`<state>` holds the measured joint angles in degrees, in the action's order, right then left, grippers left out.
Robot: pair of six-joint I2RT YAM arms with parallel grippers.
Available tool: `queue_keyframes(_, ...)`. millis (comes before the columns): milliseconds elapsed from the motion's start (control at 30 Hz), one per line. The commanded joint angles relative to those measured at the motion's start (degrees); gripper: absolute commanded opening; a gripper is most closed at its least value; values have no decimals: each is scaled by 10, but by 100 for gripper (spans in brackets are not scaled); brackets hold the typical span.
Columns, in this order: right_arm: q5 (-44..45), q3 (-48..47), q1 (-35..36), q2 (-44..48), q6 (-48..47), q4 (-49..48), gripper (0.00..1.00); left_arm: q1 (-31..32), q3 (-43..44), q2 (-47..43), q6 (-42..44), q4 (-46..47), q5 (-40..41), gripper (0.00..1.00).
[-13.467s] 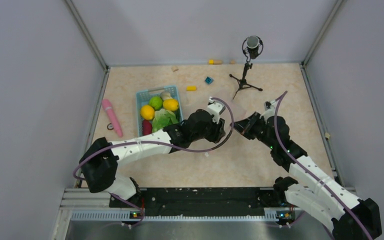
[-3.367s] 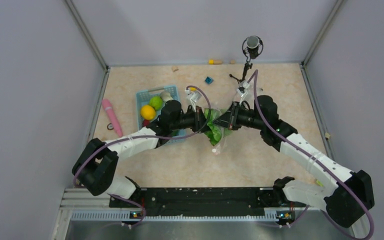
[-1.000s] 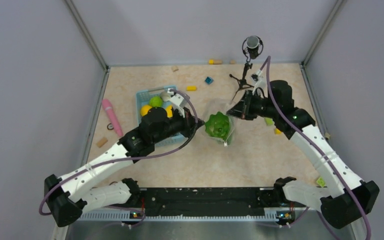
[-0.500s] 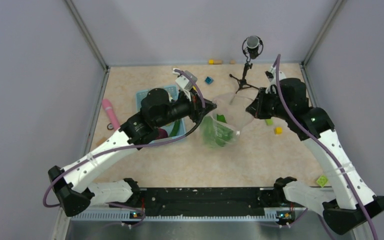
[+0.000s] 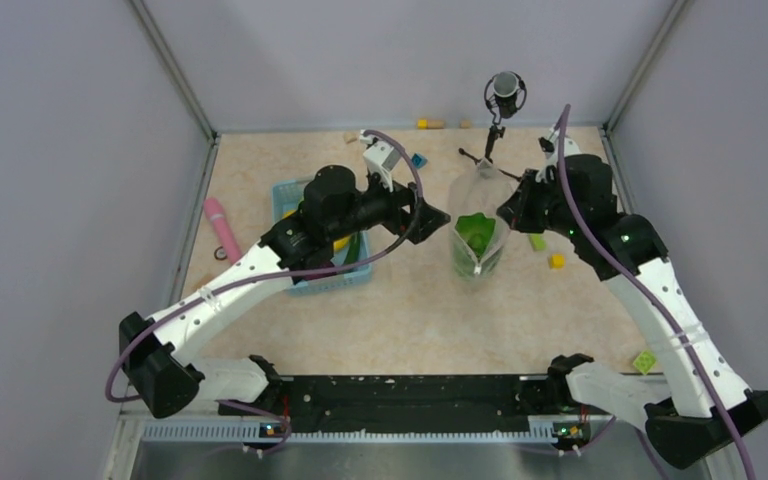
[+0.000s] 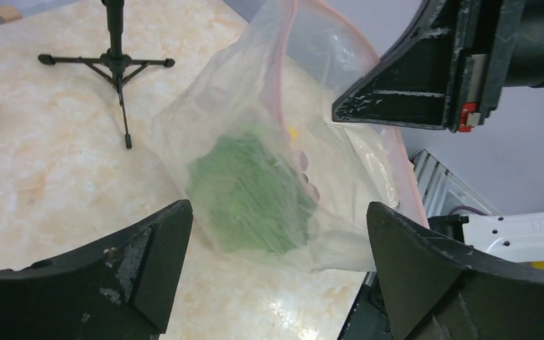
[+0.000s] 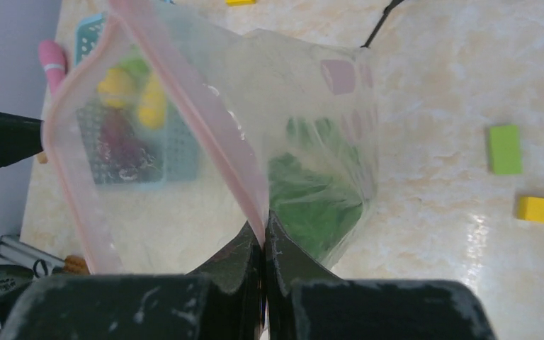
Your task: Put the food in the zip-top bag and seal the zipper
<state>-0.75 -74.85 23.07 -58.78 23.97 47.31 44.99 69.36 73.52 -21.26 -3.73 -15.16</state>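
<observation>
The right hand (image 7: 263, 239) is clamped tight on the zipper (image 7: 191, 106), pinching the pink-red strip at one point, and the zip-top bag (image 5: 480, 215) hangs from that pinch above the worktop (image 5: 380, 330). From the overhead view I cannot tell whether the bag's bottom touches the surface. The mouth is not sealed. In the right wrist view the strip splits into two runs that spread apart away from the fingers, leaving a gap that faces the basket side.

The lettuce (image 5: 476, 233) sits inside the bag, low in it, below and just beyond the right hand's fingertips. The left wrist view shows the same green leaf (image 6: 251, 191) through the crinkled plastic.

The left hand (image 5: 438, 222) is spread wide and holds nothing. It hovers just beside the bag on its left, apart from it, with the bag framed between its two fingers (image 6: 113, 276) in its own camera. The right hand (image 6: 343, 113) shows at the upper right of that view, on the bag's far side.

The light blue basket (image 5: 320, 284) lies under the left arm, left of the bag. Seen through the plastic from the right wrist, it holds yellow citrus (image 7: 117, 81) and a red-purple piece (image 7: 113, 142).

A green block (image 7: 504, 149) and a yellow block (image 7: 537, 209) lie on the worktop right of the bag. A microphone tripod (image 5: 490, 150) stands behind it, and a pink stick (image 5: 224, 232) lies left of the basket.
</observation>
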Motion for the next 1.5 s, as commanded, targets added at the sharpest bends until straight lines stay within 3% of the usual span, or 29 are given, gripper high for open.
queue_keyframes(0,-93,61,-4,-33,51,-111,0,-4,-40,-42,-1,33,31,98)
queue_keyframes(233,-166,116,-3,-82,110,-273,0,-17,-118,-137,-28,-36,210,98)
queue_keyframes(400,-191,138,-1,-92,125,-370,0,-27,-169,-231,-63,-76,288,98)
queue_keyframes(533,-216,123,5,-115,119,-407,0,-38,-192,-273,-88,-126,393,98)
queue_keyframes(600,-221,112,6,-127,107,-408,0,-73,-197,-270,-100,-150,414,98)
queue_keyframes(733,-224,113,6,-133,87,-397,0,-178,-220,-221,-105,-124,324,98)
queue_keyframes(967,-217,120,6,-132,44,-336,0,-252,-208,-59,-58,-45,186,98)
queue_keyframes(1300,-219,138,6,-124,39,-318,0,-280,-147,129,-36,-45,181,98)
queue_keyframes(1467,-227,136,6,-132,40,-317,0,-283,-109,194,-25,-44,121,87)
